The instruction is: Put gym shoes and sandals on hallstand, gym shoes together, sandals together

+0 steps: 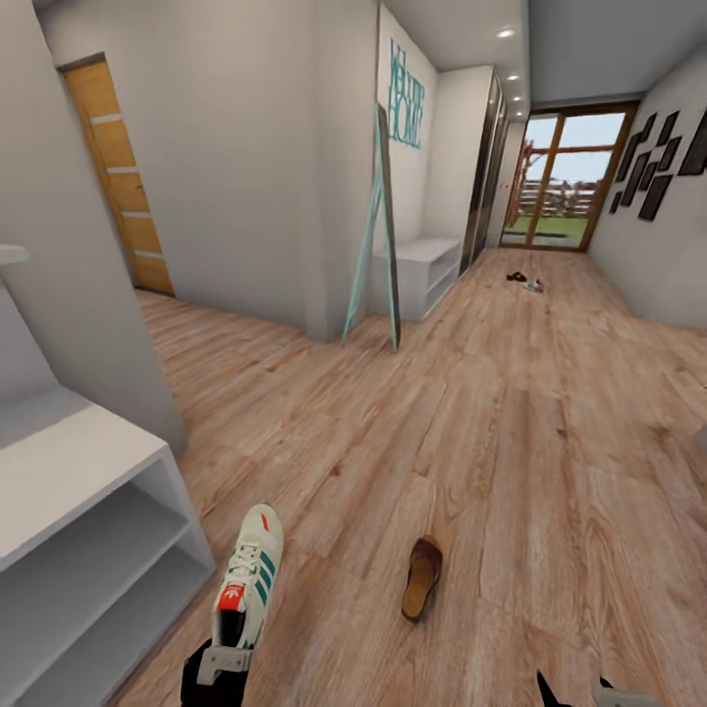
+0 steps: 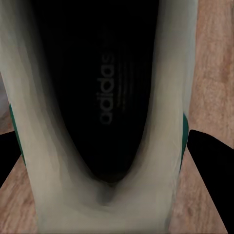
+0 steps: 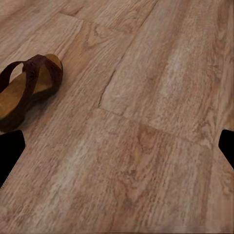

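The corridor floor [image 1: 511,442] is light brown wood plank with visible grain. One brown sandal [image 1: 422,576] lies directly on it, near the pale grey hallstand [image 1: 79,530]. Far down the corridor, two small shoes [image 1: 525,282] lie together on the floor.

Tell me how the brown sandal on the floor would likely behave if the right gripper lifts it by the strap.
The sandal would probably hang tilted, since its strap sits toward the toe end. Its thick footbed looks stiff, so it should not flop. It seems small, likely light.
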Available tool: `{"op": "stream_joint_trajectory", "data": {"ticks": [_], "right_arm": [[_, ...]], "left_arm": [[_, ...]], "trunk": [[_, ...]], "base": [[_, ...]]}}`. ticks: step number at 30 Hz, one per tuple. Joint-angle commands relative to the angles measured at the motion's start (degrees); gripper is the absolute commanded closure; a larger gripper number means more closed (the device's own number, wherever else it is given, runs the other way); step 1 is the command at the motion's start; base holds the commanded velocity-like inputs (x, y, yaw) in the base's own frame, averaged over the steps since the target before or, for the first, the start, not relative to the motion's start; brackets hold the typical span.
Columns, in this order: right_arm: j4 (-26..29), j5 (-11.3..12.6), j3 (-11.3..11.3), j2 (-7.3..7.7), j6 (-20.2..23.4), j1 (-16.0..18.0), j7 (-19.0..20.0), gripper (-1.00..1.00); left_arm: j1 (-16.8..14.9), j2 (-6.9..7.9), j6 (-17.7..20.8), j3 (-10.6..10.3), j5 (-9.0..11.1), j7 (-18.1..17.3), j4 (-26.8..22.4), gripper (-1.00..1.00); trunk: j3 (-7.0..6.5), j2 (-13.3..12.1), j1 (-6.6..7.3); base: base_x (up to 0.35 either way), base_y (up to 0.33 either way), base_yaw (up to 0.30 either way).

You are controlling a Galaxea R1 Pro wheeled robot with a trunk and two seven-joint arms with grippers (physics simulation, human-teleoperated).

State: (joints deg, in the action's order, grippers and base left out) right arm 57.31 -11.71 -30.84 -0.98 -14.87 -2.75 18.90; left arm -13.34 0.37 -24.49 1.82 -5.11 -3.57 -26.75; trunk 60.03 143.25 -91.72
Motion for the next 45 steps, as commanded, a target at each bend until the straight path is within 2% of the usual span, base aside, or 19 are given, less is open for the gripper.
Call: {"op": "stream_joint_trajectory", "data": {"ticks": [1,15,45], "right_arm": [[0.1,-0.5,-0.3,-0.08,-0.2,0.0,0.3,-1.00],[0.2,-0.5,-0.3,-0.08,-0.2,0.0,0.3,-1.00],[0.2,-0.5,-0.3,-0.10,-0.1,0.0,0.3,-1.00]], "left_arm": [[0.0,-0.01,-0.2,0.2,-0.5,-0.1,0.0,1.00],[0.0,-0.01,-0.2,0.2,-0.5,-0.1,0.0,1.00],[0.0,0.07,-0.3,0.2,-0.5,-0.1,-0.1,1.00]], "trunk": [[0.02,0.0,0.00],[-0.01,0.0,0.00],[-0.01,0.0,0.00]], "base": [[0.089,0.298,-0.299],[0.083,0.255,-0.300],[0.003,0.007,-0.294]]}}
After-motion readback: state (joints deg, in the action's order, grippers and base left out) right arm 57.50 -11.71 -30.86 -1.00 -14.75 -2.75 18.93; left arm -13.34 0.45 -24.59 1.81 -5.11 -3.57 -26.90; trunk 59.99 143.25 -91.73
